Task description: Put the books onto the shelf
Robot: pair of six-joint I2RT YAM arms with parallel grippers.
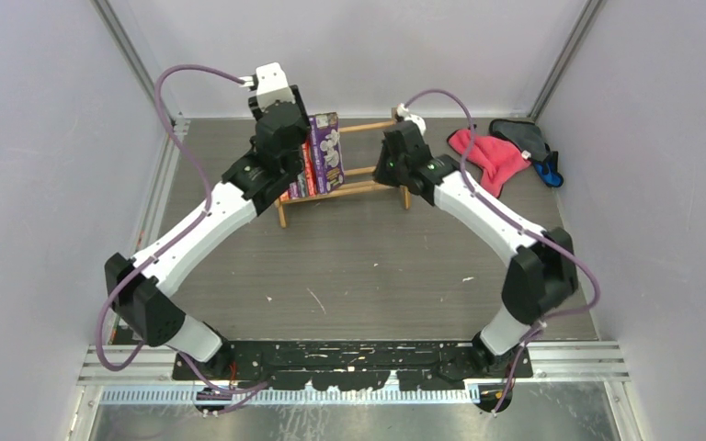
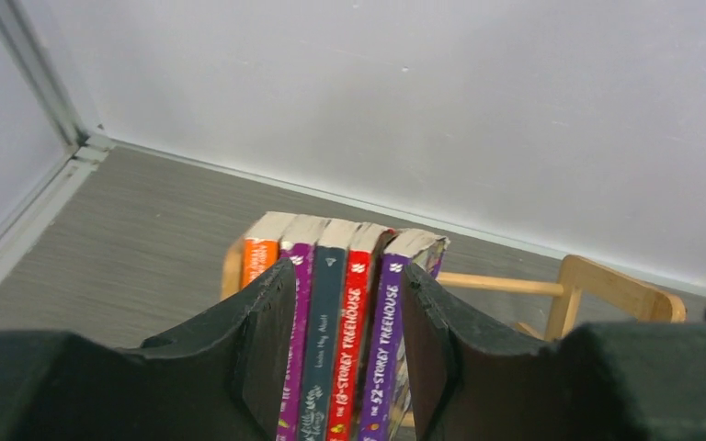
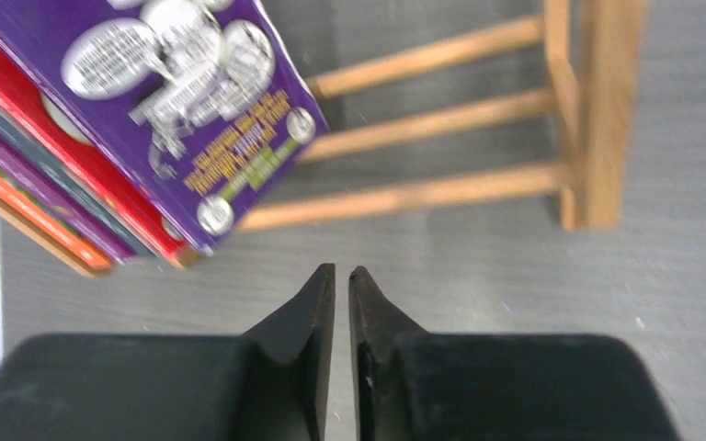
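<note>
five books (image 2: 331, 303) stand upright, packed at the left end of the shelf (image 1: 368, 184); stowing looks done, only retreat remains. left gripper (image 2: 349, 269) jaws part open, empty, above the books. right gripper (image 3: 342, 271) jaws nearly together, empty, nearby.

A pink cloth (image 1: 489, 158) lies in a soft heap at the far right of the table (image 1: 377, 266). Just behind it, in the far right corner, sits a dark grey cloth (image 1: 524, 136), with a bit of blue (image 1: 549, 172) showing at its near right edge. The table top is grey with thin lines, like wood. A few little white marks (image 1: 315, 299) dot the middle of it. Plain pale walls (image 1: 46, 138) stand on the left, right and far sides. A shiny metal rail (image 1: 588, 358) runs along the near edge.
</note>
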